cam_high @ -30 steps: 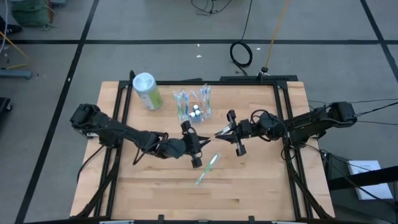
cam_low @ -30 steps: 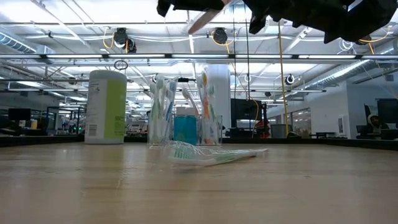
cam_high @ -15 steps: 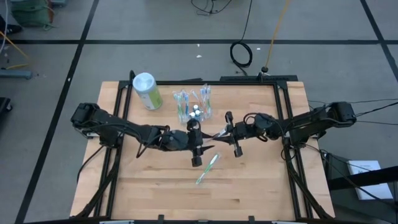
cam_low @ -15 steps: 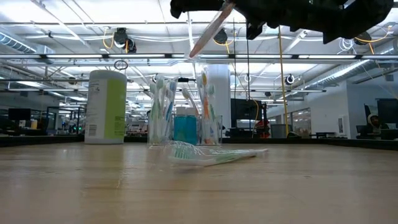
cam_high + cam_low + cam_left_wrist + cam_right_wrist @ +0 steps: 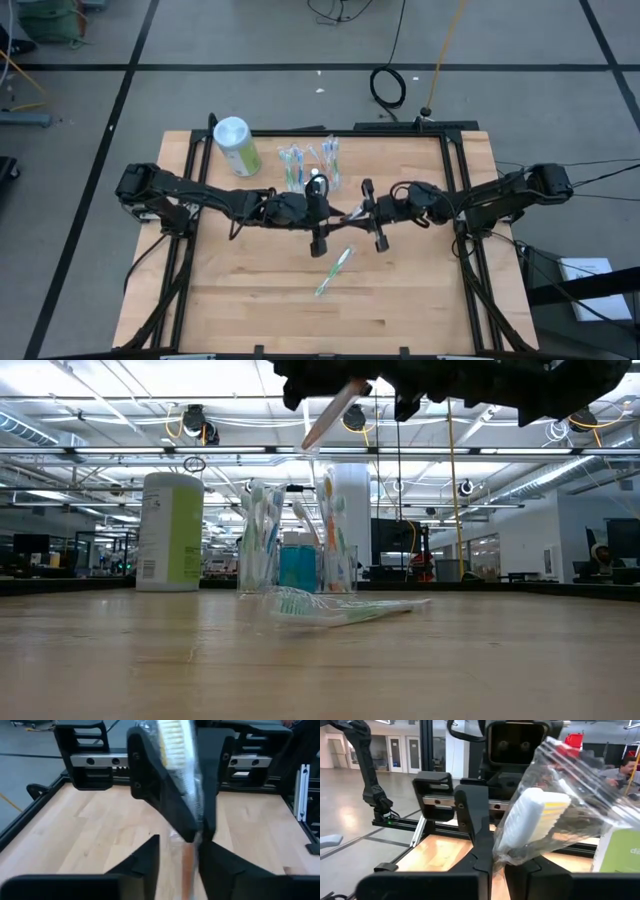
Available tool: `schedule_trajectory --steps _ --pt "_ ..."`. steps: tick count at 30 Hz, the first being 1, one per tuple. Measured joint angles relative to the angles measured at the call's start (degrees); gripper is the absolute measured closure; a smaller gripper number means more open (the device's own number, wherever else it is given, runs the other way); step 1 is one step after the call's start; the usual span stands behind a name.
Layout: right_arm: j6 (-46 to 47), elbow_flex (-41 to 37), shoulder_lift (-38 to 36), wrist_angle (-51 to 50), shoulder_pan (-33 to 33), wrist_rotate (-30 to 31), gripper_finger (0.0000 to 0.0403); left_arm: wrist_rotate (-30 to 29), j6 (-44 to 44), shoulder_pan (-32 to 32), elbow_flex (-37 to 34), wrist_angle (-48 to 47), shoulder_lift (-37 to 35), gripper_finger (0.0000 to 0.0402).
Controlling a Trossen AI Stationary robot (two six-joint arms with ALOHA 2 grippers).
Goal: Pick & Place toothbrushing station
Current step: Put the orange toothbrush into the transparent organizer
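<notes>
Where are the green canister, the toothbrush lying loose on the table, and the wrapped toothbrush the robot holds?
green canister [image 5: 231, 133]: high view, on its white lid.
loose toothbrush [image 5: 334, 271]: high view, mid-handle.
wrapped toothbrush [image 5: 530, 822]: right wrist view, on its white head, in the right gripper [image 5: 357, 213].

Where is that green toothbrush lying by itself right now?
In the high view, the loose green toothbrush lies flat on the wooden table, toward its middle, below the two meeting tools and apart from the clear plastic toothbrush holder.

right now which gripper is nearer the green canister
Left. The left gripper hangs over mid-table, just past the brush holder from the green canister. The right gripper, shut on a wrapped toothbrush, is farther along the same way.
</notes>
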Motion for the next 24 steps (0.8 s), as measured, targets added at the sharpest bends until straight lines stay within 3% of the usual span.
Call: schedule_trajectory --steps 10,18,24 --pt "-0.4 0.0 0.0 -2.1 -0.1 0.3 0.0350 0.4 0.0 -0.1 0.0 -1.2 0.1 0.0388" --pt "-1.5 0.0 0.0 -3.5 0.0 6.0 0.0280 -0.8 -2.1 -0.1 0.0 -3.7 0.1 0.0377" --pt "-4.0 0.0 -1.8 -7.1 0.0 7.1 0.0239 -6.5 -4.7 -0.9 -0.1 -6.3 -1.3 0.0391"
